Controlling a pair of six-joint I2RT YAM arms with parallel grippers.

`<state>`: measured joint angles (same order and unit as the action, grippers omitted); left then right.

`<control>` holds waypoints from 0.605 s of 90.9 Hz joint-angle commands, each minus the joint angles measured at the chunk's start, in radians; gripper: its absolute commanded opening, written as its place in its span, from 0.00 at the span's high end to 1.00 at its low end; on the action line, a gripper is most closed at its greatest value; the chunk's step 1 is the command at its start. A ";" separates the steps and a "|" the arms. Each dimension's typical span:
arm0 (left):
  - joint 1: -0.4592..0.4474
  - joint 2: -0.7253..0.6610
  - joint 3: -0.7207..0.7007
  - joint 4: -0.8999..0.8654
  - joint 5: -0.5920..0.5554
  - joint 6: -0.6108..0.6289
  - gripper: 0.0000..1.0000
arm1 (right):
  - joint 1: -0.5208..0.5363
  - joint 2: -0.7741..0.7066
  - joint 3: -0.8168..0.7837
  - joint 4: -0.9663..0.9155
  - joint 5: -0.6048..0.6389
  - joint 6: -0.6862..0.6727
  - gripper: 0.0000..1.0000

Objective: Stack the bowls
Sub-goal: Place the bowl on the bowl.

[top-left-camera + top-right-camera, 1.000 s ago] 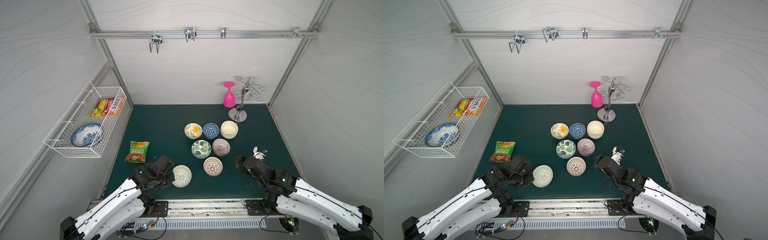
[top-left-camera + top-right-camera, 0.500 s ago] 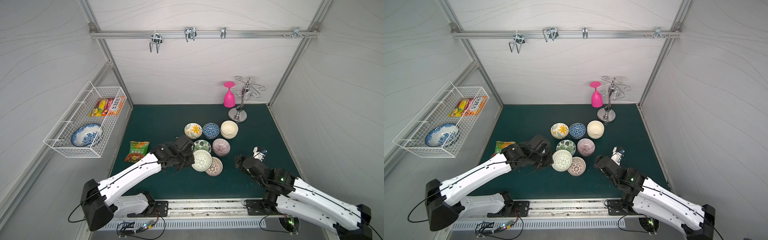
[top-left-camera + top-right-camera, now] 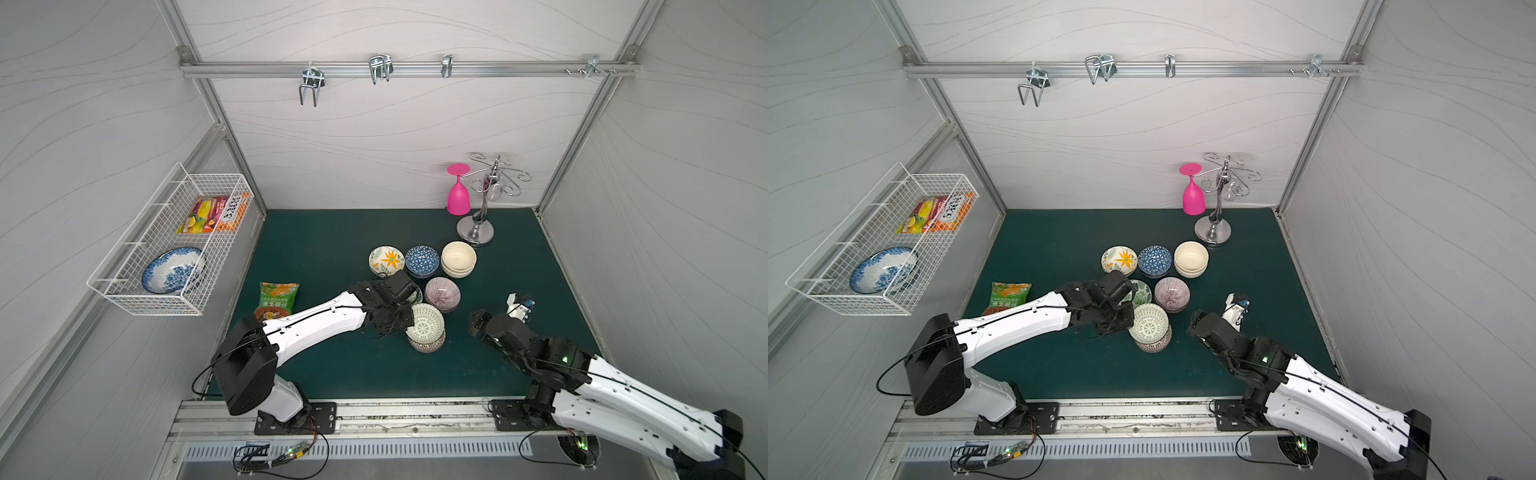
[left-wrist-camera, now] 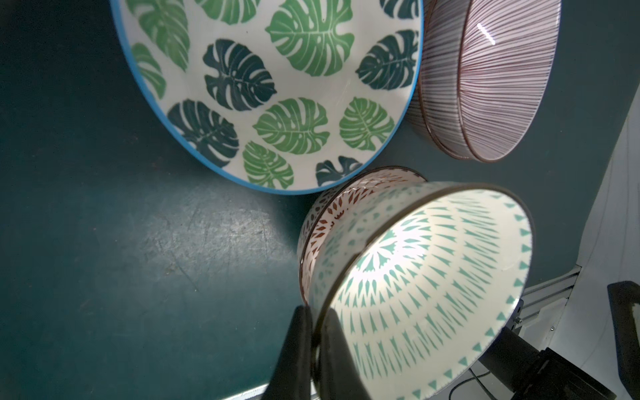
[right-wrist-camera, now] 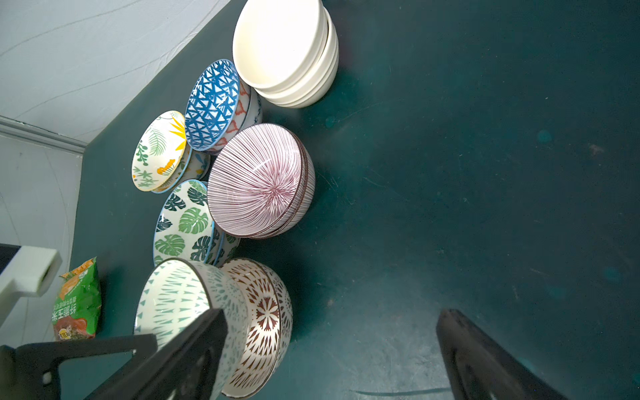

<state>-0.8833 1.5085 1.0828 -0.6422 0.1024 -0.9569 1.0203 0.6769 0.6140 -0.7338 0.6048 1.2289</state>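
Observation:
My left gripper (image 4: 316,313) is shut on the rim of a cream bowl with teal arrow marks (image 3: 424,326) (image 4: 433,284). That bowl is held tilted above a red-brown lattice bowl (image 3: 429,345) (image 5: 266,318) near the mat's middle front. Around them stand a pink-striped stack (image 3: 442,294), a green-leaf bowl (image 4: 277,86) half hidden under my left arm in both top views, an orange-flower bowl (image 3: 386,259), a blue-triangle bowl (image 3: 422,260) and a cream stack (image 3: 458,258). My right gripper (image 5: 329,322) (image 3: 484,323) is open and empty, just right of the lattice bowl.
A green snack bag (image 3: 276,299) lies at the left of the mat. A wire basket (image 3: 124,286) on the left wall holds a blue-and-white dish (image 3: 173,270) and a packet. A pink glass (image 3: 458,195) and a metal glass rack (image 3: 476,230) stand at the back right.
My left arm has carried the teal-marked bowl from the front left of the mat rightward, to above the red-brown lattice bowl. The right arm has stayed still.

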 commanded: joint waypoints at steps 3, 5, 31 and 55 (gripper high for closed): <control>-0.015 0.008 0.027 0.112 0.018 0.005 1.00 | -0.019 -0.011 -0.017 0.021 -0.003 -0.012 0.01; -0.015 0.012 0.025 0.116 0.018 0.006 1.00 | -0.022 -0.011 -0.019 0.024 -0.007 -0.013 0.01; -0.022 0.063 0.029 0.124 0.014 0.006 1.00 | -0.052 -0.017 -0.028 0.038 -0.042 -0.025 0.01; -0.027 0.083 0.025 0.110 -0.002 0.013 1.00 | -0.062 -0.017 -0.032 0.047 -0.057 -0.029 0.01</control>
<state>-0.9009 1.5795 1.0824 -0.5770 0.1078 -0.9569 0.9665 0.6689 0.5949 -0.7025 0.5560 1.2106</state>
